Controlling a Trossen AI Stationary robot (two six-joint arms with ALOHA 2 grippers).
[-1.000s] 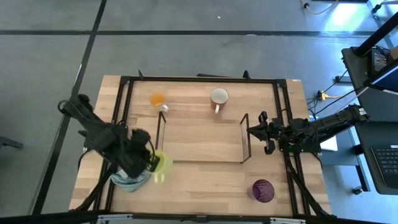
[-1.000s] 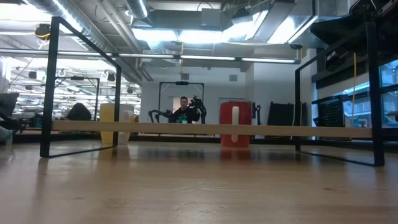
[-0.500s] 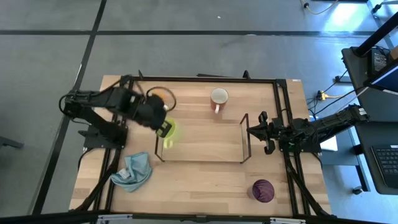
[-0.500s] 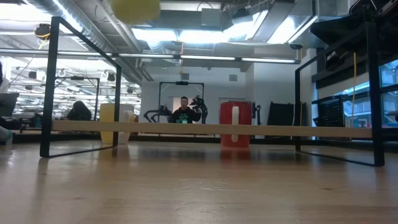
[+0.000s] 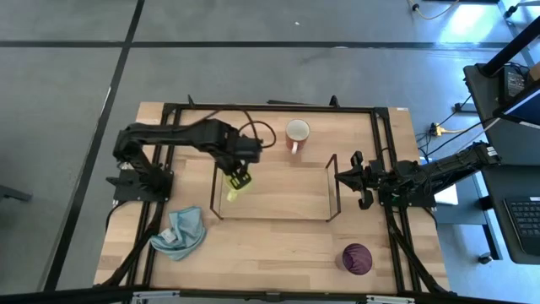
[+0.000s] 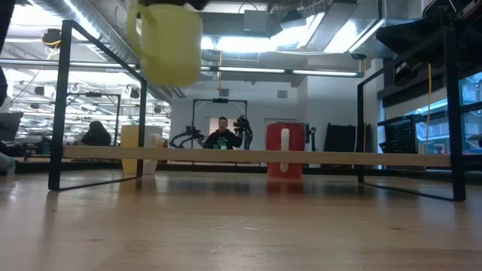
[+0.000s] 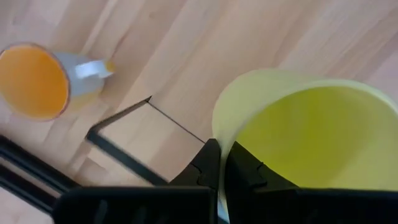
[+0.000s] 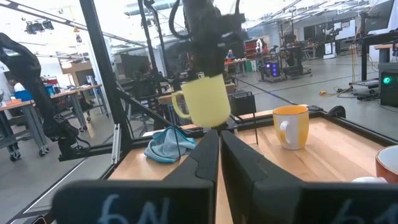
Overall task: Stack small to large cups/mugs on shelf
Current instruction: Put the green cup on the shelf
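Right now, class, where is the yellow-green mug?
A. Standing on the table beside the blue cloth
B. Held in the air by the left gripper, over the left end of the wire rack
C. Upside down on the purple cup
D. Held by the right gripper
B: the left gripper holds the yellow-green mug in the air over the left end of the wire rack; the right gripper waits at the other end.

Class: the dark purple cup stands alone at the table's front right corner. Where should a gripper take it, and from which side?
Grip the dark purple cup by its rim from above. No handle shows from overhead, and nothing crowds it. The right gripper, by the wire shelf, is nearest.
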